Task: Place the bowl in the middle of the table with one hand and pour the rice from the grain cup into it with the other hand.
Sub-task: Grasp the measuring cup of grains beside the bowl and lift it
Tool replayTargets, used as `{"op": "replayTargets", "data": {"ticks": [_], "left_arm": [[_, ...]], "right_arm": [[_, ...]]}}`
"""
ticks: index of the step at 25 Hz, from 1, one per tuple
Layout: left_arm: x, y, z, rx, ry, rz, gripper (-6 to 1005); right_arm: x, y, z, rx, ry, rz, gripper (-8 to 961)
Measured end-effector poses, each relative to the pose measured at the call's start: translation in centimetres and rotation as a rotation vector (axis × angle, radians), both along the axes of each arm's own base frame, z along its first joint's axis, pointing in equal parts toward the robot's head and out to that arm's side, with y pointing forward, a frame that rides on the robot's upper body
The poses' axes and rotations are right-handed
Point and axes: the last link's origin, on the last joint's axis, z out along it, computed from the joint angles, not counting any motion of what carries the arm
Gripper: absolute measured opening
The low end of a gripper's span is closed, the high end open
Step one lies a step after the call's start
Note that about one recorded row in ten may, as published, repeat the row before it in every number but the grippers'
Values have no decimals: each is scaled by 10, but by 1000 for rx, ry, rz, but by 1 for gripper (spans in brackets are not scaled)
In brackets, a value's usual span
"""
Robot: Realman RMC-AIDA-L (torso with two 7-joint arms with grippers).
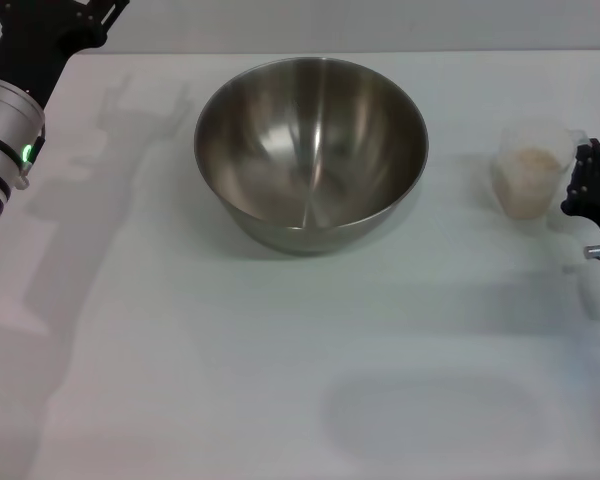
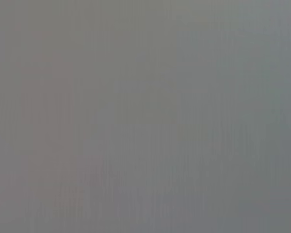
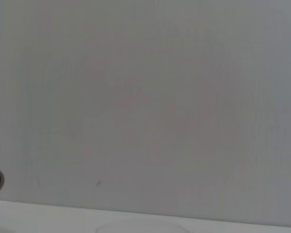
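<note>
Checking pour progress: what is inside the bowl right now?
The bowl shows only its bare shiny steel inside, no grains. The rice sits in the grain cup beside the right gripper. Nothing covers the bowl's interior.

Steel bowl [image 1: 311, 150], large, round, shiny inside, upright and empty, at centre-far part of white table [image 1: 180, 380]. Grain cup [image 1: 531, 181], small, clear plastic, upright near right edge, well apart from bowl, approx. half filled w/ pale rice [image 1: 528, 165].
</note>
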Motion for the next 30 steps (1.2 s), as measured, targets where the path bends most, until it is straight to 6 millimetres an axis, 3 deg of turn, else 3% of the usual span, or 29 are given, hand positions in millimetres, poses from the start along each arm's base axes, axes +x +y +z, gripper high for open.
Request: {"op": "replayTargets", "data": {"ticks": [13, 21, 27, 30], "left_arm": [[0, -2, -1, 0, -6, -3, 856], [-8, -5, -3, -10, 10, 19, 856], [-20, -11, -2, -5, 13, 48, 856], [-40, -20, 7, 28, 3, 106, 856]], "right_arm": [[2, 1, 3, 7, -18, 2, 9], [-15, 8, 14, 79, -16, 98, 9], [-31, 16, 25, 154, 0, 174, 8], [-40, 21, 27, 166, -3, 219, 9]]}}
